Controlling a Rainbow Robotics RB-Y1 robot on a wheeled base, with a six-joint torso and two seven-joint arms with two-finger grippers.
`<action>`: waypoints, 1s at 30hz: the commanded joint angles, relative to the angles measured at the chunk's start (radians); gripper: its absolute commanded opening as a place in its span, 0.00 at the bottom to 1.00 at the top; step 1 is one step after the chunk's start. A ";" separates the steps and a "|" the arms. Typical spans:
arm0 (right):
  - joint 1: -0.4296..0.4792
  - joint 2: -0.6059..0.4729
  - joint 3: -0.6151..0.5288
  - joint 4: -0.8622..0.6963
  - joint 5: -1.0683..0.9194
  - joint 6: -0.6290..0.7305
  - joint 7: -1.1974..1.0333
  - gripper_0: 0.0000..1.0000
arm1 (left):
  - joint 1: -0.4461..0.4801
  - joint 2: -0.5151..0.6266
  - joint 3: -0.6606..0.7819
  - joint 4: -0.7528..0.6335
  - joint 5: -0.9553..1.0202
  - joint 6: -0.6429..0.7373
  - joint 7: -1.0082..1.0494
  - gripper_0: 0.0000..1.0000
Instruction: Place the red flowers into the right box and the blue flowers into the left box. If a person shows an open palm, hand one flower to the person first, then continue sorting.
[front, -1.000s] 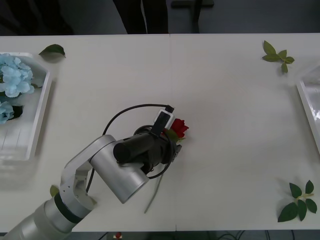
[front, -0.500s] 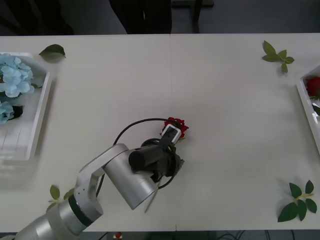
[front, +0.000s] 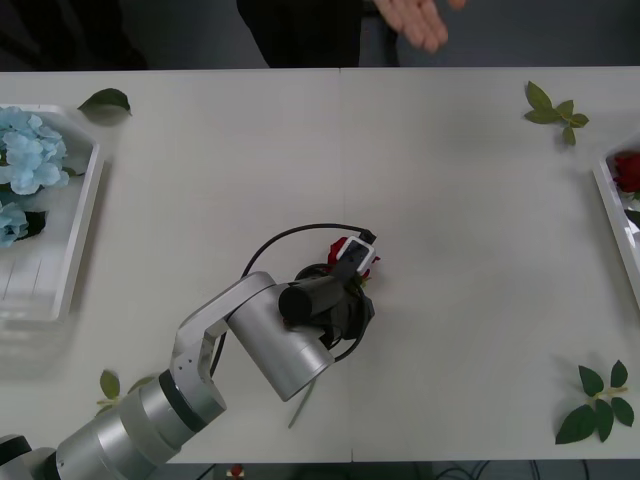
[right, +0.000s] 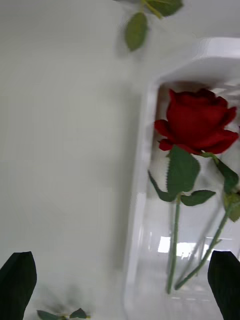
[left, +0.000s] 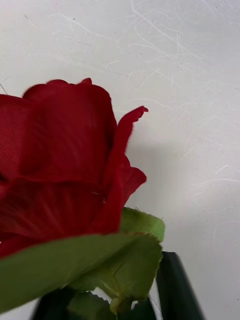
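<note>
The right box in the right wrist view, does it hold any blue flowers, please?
No: the right box holds a red rose on its green stem, with no blue flower in the part shown.

A white table (front: 450, 200) spreads across the front view, with loose green leaf sprigs scattered on it. A single dark leaf (front: 105, 100) lies near the far left corner. A sprig of several lighter leaves (front: 555, 110) lies near the far right. A darker cluster of leaves (front: 597, 402) sits at the near right, close to the table's front edge. A small pale leaf (front: 109, 384) lies at the near left. Beyond the table's far edge is a dark floor (front: 540, 30).
</note>
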 joint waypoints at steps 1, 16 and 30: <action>0.020 0.007 -0.054 -0.064 -0.116 0.027 0.110 1.00 | 0.002 -0.011 0.003 -0.020 -0.012 -0.009 -0.028 0.00; 0.021 0.030 -0.135 -0.064 -0.373 0.109 0.574 1.00 | 0.097 0.148 0.086 -0.267 0.051 -0.022 -0.026 0.00; 0.023 0.076 -0.118 -0.064 -0.508 0.129 0.550 1.00 | 0.278 0.358 0.356 -0.708 0.400 -0.022 -0.082 0.00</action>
